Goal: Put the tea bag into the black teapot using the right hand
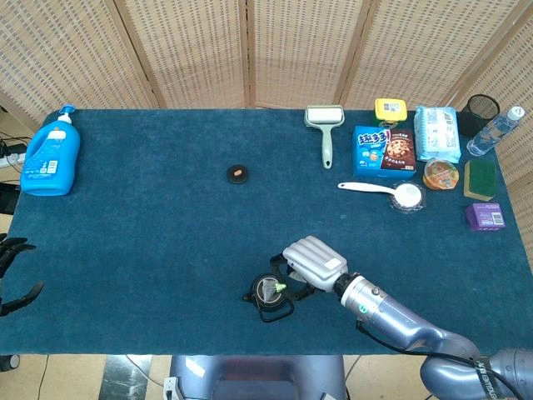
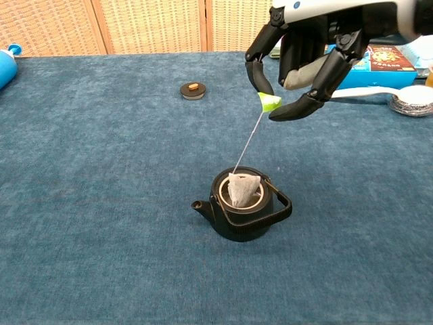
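A black teapot (image 2: pixel 243 210) stands open near the table's front edge, also seen from above as the teapot (image 1: pixel 268 293). A white tea bag (image 2: pixel 242 189) sits inside its mouth, tilted, with its string running up to a green tag (image 2: pixel 270 102). My right hand (image 2: pixel 304 57) hovers above and right of the pot and pinches that tag between thumb and a finger. In the head view the right hand (image 1: pixel 314 262) is just right of the pot. My left hand (image 1: pixel 15 275) hangs off the table's left edge, fingers apart, holding nothing.
The teapot's small lid (image 2: pixel 193 89) lies on the cloth farther back. A blue detergent bottle (image 1: pixel 52 152) stands far left. At the back right are a lint roller (image 1: pixel 324 125), snack boxes (image 1: pixel 383 149), a white spoon (image 1: pixel 390 192) and other small packs.
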### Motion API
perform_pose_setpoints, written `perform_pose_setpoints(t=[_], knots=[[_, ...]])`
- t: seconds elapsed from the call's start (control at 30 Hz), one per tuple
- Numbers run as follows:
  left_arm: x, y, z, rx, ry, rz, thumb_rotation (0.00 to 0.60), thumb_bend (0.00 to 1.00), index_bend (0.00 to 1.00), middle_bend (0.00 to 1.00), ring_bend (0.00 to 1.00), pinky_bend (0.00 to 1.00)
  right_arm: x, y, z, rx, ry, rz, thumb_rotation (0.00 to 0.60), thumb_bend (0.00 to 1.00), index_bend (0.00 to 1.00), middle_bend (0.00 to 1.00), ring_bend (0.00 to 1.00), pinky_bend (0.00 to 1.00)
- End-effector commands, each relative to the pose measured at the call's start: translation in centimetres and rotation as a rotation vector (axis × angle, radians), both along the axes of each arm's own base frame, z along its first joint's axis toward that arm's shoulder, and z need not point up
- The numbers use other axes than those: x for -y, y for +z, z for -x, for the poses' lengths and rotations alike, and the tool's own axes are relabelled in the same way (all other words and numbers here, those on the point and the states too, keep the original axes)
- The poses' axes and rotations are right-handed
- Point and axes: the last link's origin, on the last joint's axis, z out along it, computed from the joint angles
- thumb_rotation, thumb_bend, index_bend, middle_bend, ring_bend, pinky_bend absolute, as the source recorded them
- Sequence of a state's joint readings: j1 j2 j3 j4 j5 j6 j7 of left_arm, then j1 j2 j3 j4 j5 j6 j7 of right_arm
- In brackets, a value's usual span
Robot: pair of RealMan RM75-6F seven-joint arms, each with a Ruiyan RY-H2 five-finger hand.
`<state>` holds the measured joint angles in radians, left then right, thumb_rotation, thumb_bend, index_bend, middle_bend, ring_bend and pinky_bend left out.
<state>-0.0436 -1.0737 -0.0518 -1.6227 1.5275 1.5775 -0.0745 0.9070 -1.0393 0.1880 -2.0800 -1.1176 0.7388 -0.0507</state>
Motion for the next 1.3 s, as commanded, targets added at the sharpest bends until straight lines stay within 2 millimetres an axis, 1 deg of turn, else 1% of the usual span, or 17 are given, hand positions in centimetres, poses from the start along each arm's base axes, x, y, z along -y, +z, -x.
perform_pose_setpoints(t=[0.03, 0.23, 0.27, 0.5, 0.6, 0.63, 0.67, 0.77, 0.87, 0.93, 1.03, 1.1, 1.23, 1.3], knots=[[0.0, 0.1, 0.1, -0.002, 0.005, 0.0, 0.6, 0.26, 0.3, 0.23, 0.12, 0.11, 0.8, -0.7, 0.4, -0.01, -0.022, -0.002, 0.6, 0.36, 0.59, 1.0, 1.0, 1.0], [-0.1, 0.0, 0.2, -0.007, 0.012, 0.007, 0.6, 0.26, 0.3, 0.23, 0.12, 0.11, 1.8, -1.3, 1.6, -0.03, -0.062, 0.002, 0.6, 0.36, 0.58, 1.0, 1.0, 1.0], [-0.1, -0.1, 0.2, -0.008, 0.012, 0.012, 0.6, 0.26, 0.3, 0.23, 0.12, 0.11, 2.2, -1.6, 2.5, -0.049, -0.084, 0.004, 0.6, 0.36, 0.58, 1.0, 1.0, 1.0], [-0.3, -0.5, 0.0, -0.016, 0.015, 0.021, 0.6, 0.26, 0.3, 0.23, 0.12, 0.11, 3.7, -2.2, 5.5, -0.093, -0.155, 0.014, 0.6, 0.36, 0.58, 1.0, 1.0, 1.0], [-0.4, -0.6, -0.2, -0.019, 0.015, 0.025, 0.6, 0.26, 0.3, 0.23, 0.12, 0.11, 4.2, -2.2, 6.4, -0.1, -0.181, 0.015, 0.6, 0.36, 0.58, 1.0, 1.0, 1.0], [-0.5, -0.6, -0.3, -0.021, 0.014, 0.026, 0.6, 0.26, 0.3, 0.23, 0.12, 0.11, 4.5, -2.0, 7.1, -0.108, -0.196, 0.022, 0.6, 0.36, 0.57, 1.0, 1.0, 1.0], [-0.5, -0.7, -0.3, -0.021, 0.014, 0.026, 0.6, 0.26, 0.3, 0.23, 0.12, 0.11, 4.6, -2.0, 7.3, -0.11, -0.199, 0.023, 0.6, 0.36, 0.57, 1.0, 1.0, 1.0], [-0.7, -0.9, -0.4, -0.025, 0.014, 0.033, 0.6, 0.26, 0.3, 0.23, 0.12, 0.11, 5.1, -1.7, 8.6, -0.129, -0.232, 0.027, 0.6, 0.36, 0.56, 1.0, 1.0, 1.0], [-0.8, -1.2, -0.5, -0.025, 0.017, 0.041, 0.6, 0.26, 0.3, 0.23, 0.12, 0.11, 5.3, -1.5, 9.6, -0.151, -0.254, 0.019, 0.6, 0.36, 0.51, 1.0, 1.0, 1.0], [-0.9, -1.3, -0.6, -0.024, 0.016, 0.044, 0.6, 0.26, 0.3, 0.23, 0.12, 0.11, 5.2, -1.5, 9.9, -0.163, -0.257, 0.013, 0.6, 0.36, 0.46, 1.0, 1.0, 1.0], [-1.0, -1.4, -0.7, -0.026, 0.012, 0.046, 0.6, 0.26, 0.3, 0.23, 0.12, 0.11, 5.2, -1.3, 10.4, -0.184, -0.26, 0.002, 0.6, 0.36, 0.34, 1.0, 1.0, 1.0], [-1.0, -1.5, -0.8, -0.026, 0.01, 0.046, 0.6, 0.26, 0.3, 0.23, 0.12, 0.11, 5.2, -1.2, 10.5, -0.195, -0.259, -0.004, 0.6, 0.37, 0.29, 1.0, 1.0, 1.0], [-1.1, -1.5, -0.7, -0.027, 0.012, 0.049, 0.6, 0.26, 0.3, 0.23, 0.12, 0.11, 4.9, -1.1, 10.5, -0.204, -0.249, -0.019, 0.6, 0.39, 0.22, 0.99, 1.0, 1.0], [-1.1, -1.4, -0.7, -0.03, 0.014, 0.046, 0.6, 0.26, 0.3, 0.23, 0.12, 0.11, 4.0, -0.9, 9.4, -0.211, -0.212, -0.061, 0.6, 0.41, 0.21, 0.99, 1.0, 1.0]])
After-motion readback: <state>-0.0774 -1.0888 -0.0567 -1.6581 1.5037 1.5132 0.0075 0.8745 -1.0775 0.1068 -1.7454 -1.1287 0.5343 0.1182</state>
